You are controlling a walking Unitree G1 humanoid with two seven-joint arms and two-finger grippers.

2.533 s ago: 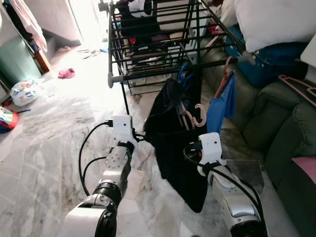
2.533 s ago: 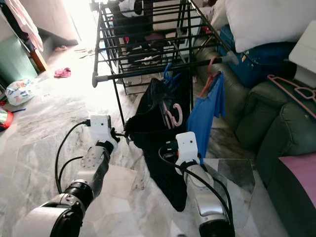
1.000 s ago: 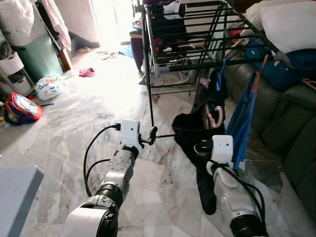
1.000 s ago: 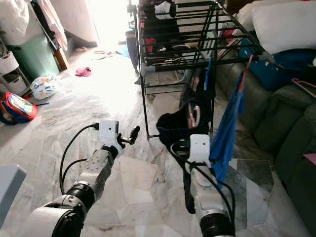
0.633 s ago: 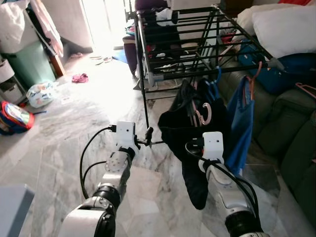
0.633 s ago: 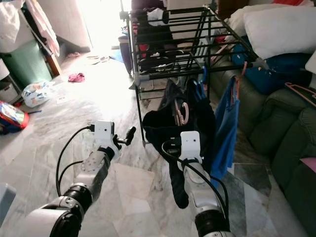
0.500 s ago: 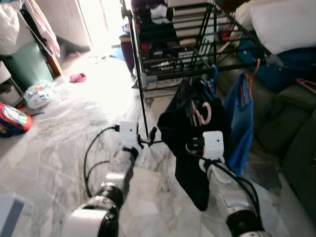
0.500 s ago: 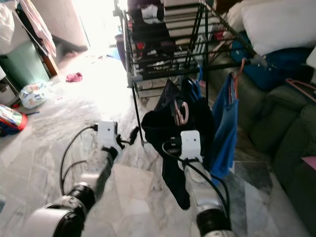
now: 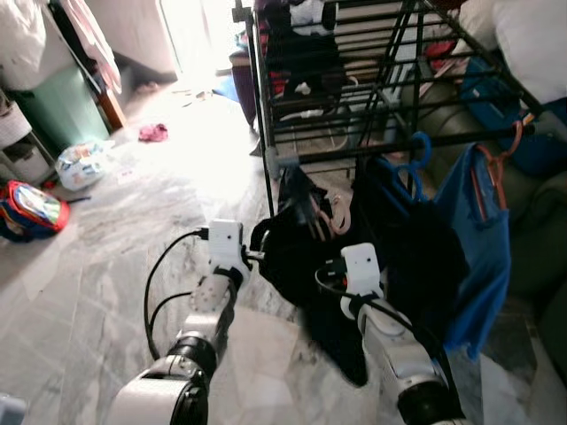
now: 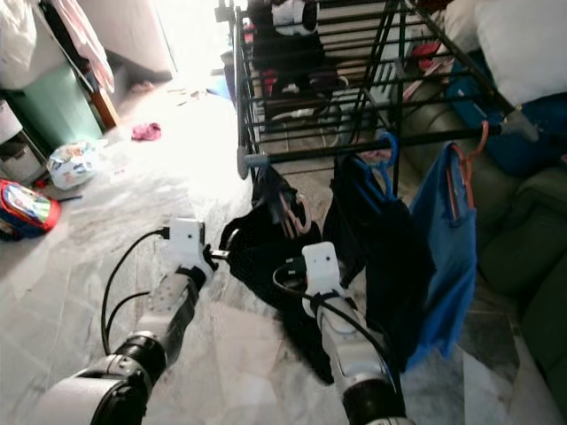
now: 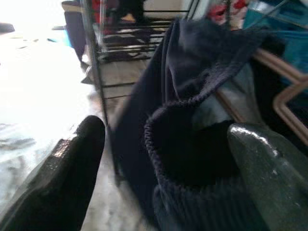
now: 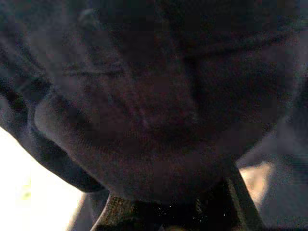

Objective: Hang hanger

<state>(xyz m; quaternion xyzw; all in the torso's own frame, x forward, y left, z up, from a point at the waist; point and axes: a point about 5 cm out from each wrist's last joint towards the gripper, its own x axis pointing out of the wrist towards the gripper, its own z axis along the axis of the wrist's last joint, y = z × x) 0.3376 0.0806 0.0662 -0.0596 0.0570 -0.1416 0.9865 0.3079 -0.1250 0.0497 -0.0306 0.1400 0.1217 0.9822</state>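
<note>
A black garment (image 9: pixel 306 257) on a pink hanger (image 9: pixel 335 215) hangs just below the front bar of the black drying rack (image 9: pixel 354 150). My right gripper (image 9: pixel 337 243) is buried in its fabric and holds it up; the right wrist view has dark cloth (image 12: pixel 144 110) pressed over one finger (image 12: pixel 168 211). To the garment's left, my left gripper (image 11: pixel 166 130) is open, with the garment's ribbed edge (image 11: pixel 192 159) lying between its fingers. A navy garment on a blue hanger (image 9: pixel 409 155) and a blue shirt on an orange hanger (image 9: pixel 487 177) hang on the same bar.
A green sofa (image 9: pixel 545 266) with white pillows (image 9: pixel 536 35) stands to the right of the rack. On the marble floor to the left lie a red backpack (image 9: pixel 27 208), a plastic bag (image 9: pixel 80 164) and a pink cloth (image 9: pixel 152 133), beside a green cabinet (image 9: pixel 62 106).
The camera has come closer to the rack. The black garment on its hanger is now slightly lower, still under the front bar. The garment's edge now lies between my left gripper's fingers.
</note>
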